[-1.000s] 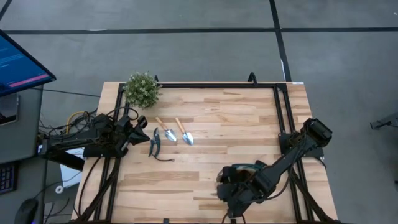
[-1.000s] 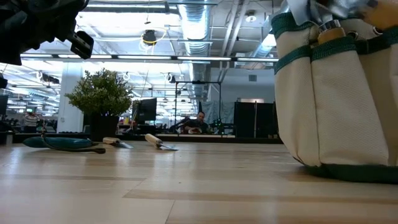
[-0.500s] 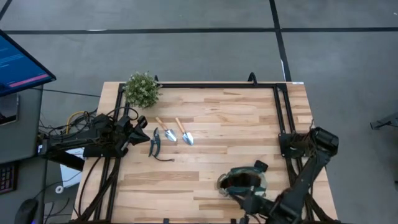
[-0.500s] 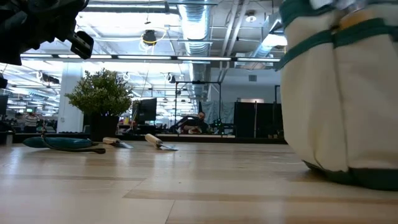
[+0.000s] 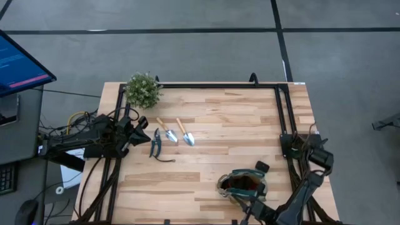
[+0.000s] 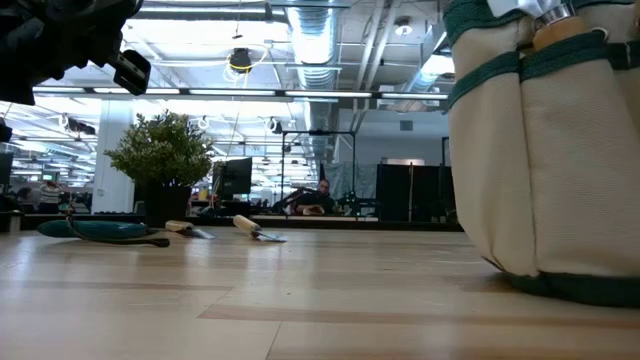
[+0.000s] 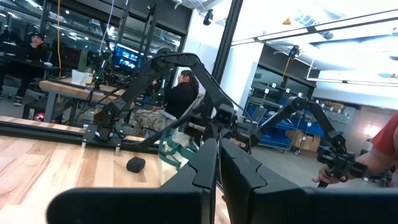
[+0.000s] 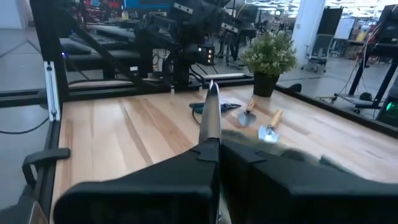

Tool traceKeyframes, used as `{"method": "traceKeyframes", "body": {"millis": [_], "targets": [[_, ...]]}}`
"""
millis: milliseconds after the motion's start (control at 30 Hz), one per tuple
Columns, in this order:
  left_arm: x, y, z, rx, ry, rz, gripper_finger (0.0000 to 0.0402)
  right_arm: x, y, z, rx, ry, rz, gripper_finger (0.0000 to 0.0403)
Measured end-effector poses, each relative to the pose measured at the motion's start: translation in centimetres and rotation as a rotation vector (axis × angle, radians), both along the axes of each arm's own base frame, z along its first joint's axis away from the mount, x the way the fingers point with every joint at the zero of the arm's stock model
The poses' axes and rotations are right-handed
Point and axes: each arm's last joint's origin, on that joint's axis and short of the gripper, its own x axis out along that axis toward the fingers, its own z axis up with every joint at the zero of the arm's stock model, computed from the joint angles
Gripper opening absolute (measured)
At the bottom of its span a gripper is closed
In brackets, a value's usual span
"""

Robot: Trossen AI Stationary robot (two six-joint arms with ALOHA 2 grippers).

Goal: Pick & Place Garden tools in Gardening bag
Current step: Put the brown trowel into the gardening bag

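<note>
From above, the left gripper (image 5: 139, 132) waits over the table's (image 5: 219, 106) left edge, beside the pruning shears (image 5: 155, 142), its fingers drawn together with nothing between them. The right gripper (image 5: 245, 215) sits at the near edge, just past the gardening bag (image 5: 242, 184), which stands upright near that edge toward the right; its dark mouth is open, though what lies inside cannot be made out. Two trowels (image 5: 176, 132) lie side by side near the middle-left, and a potted plant (image 5: 143, 89) stands at the far left corner. At table height, the bag (image 6: 545, 160) fills the right side, a wooden handle with a metal collar (image 6: 553, 22) poking from its top; the shears (image 6: 98, 230) and trowels (image 6: 248, 227) lie flat far off before the plant (image 6: 163, 160). The left wrist view shows that arm's fingers (image 7: 208, 165) nearly touching, empty. The right wrist view shows its fingers (image 8: 212, 118) pressed shut, holding a metal garden tool, with trowels (image 8: 261, 123) beyond.
</note>
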Motion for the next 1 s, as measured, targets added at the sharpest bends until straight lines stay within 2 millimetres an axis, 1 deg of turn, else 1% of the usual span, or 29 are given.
{"method": "traceKeyframes", "body": {"millis": [100,200,333,500,733,867,1000], "targets": [[0.0,0.0,0.0,0.0,0.0,0.0,0.0017,0.1,0.3,-0.4,0.012,-0.007,0.002,0.0],[0.0,0.0,0.0,0.0,0.0,0.0,0.0017,0.0,0.1,-1.0,-0.001,0.003,0.002,0.0],[0.0,0.0,0.0,0.0,0.0,0.0,0.0017,-0.2,-0.7,-1.4,-0.053,0.015,-0.001,0.0],[0.0,0.0,0.0,0.0,0.0,0.0,0.0017,-0.4,-2.0,-1.8,-0.094,-0.01,-0.015,0.0],[0.0,0.0,0.0,0.0,0.0,0.0,0.0017,-1.0,-3.1,-3.8,-0.08,-0.066,-0.017,0.0],[0.0,0.0,0.0,0.0,0.0,0.0,0.0017,-1.2,-3.0,-3.2,-0.072,-0.046,-0.009,0.0],[0.0,0.0,0.0,0.0,0.0,0.0,0.0017,-1.8,-3.2,-1.9,-0.131,0.005,0.006,0.0002]]}}
